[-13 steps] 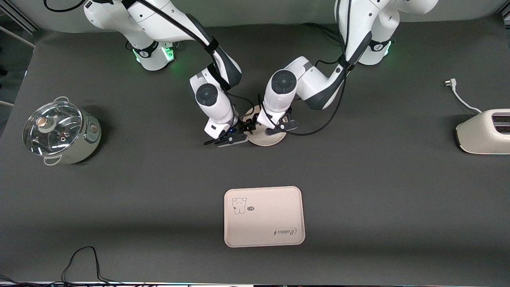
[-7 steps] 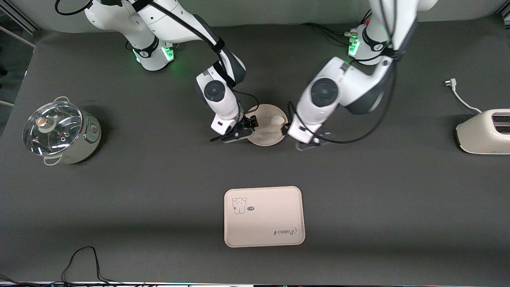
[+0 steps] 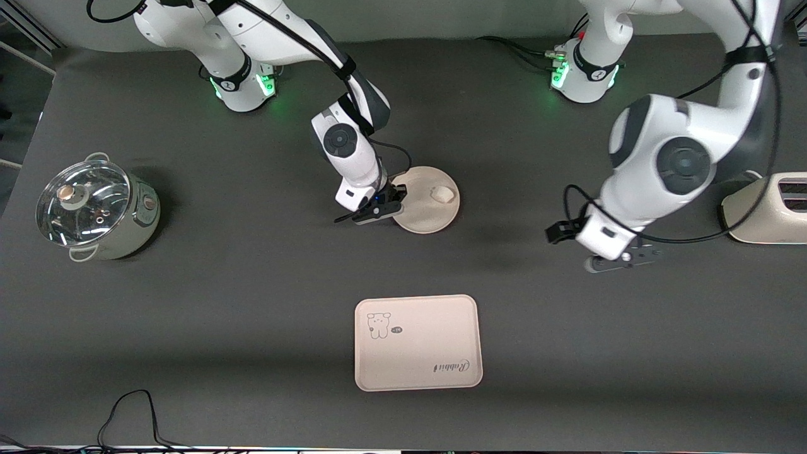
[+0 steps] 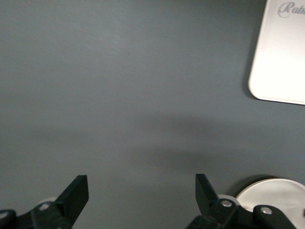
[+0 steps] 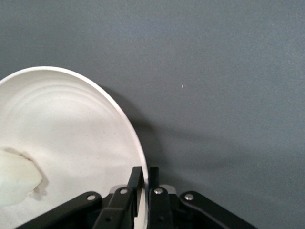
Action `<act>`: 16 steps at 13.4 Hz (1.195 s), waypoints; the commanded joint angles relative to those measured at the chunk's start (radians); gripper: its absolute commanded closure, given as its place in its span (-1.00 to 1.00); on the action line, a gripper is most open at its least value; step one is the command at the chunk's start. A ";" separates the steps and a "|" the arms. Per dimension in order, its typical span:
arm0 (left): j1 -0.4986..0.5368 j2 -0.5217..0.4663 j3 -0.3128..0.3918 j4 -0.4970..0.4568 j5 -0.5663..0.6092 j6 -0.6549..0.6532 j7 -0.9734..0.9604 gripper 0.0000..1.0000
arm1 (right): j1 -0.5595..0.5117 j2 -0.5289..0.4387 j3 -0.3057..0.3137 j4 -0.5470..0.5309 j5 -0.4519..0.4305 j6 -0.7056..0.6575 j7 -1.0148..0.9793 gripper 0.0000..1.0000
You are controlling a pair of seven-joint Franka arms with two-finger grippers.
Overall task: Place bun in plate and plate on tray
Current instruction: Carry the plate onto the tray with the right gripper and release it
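Two arms over a dark grey table (image 3: 252,296). Right gripper (image 3: 389,205) sits low at the plate's edge, on the side toward the right arm's end of the table; in the right wrist view its fingers (image 5: 136,183) are pinched together on the plate's rim, one inside the raised lip, one outside. Plate (image 3: 429,211), round and cream-beige, lies on the table in the middle, farther from the front camera than the tray (image 3: 417,342) and well apart from it. Bun (image 3: 442,193), a small white lump, rests inside the plate near the rim toward the left arm's end. Tray lies flat, cartoon animal and "Rabbit" script on it, nothing else on it. Left gripper (image 3: 624,260) hangs in the air over bare table, between plate and toaster (image 3: 766,211); left wrist view shows its fingers (image 4: 76,191) spread wide, holding nothing. Glass-lidded pot (image 3: 94,208) stands at the right arm's end.
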 commanded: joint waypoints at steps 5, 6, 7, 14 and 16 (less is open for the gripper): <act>0.080 -0.118 0.148 -0.040 0.002 -0.092 0.329 -1.00 | 0.000 -0.039 -0.014 0.030 0.029 -0.016 -0.027 1.00; 0.091 -0.133 0.146 -0.051 0.002 -0.107 0.337 -1.00 | -0.013 -0.044 -0.019 0.067 0.029 -0.051 -0.027 1.00; 0.094 -0.159 0.146 -0.081 0.003 -0.108 0.337 -1.00 | -0.037 -0.046 -0.019 0.117 0.029 -0.101 -0.027 1.00; 0.224 -0.229 -0.035 -0.088 0.062 -0.157 0.323 -1.00 | -0.224 0.064 -0.014 0.516 0.058 -0.281 -0.108 1.00; 0.183 -0.229 -0.010 -0.083 0.062 -0.189 0.308 -1.00 | -0.273 0.217 -0.008 0.704 0.119 -0.313 -0.177 1.00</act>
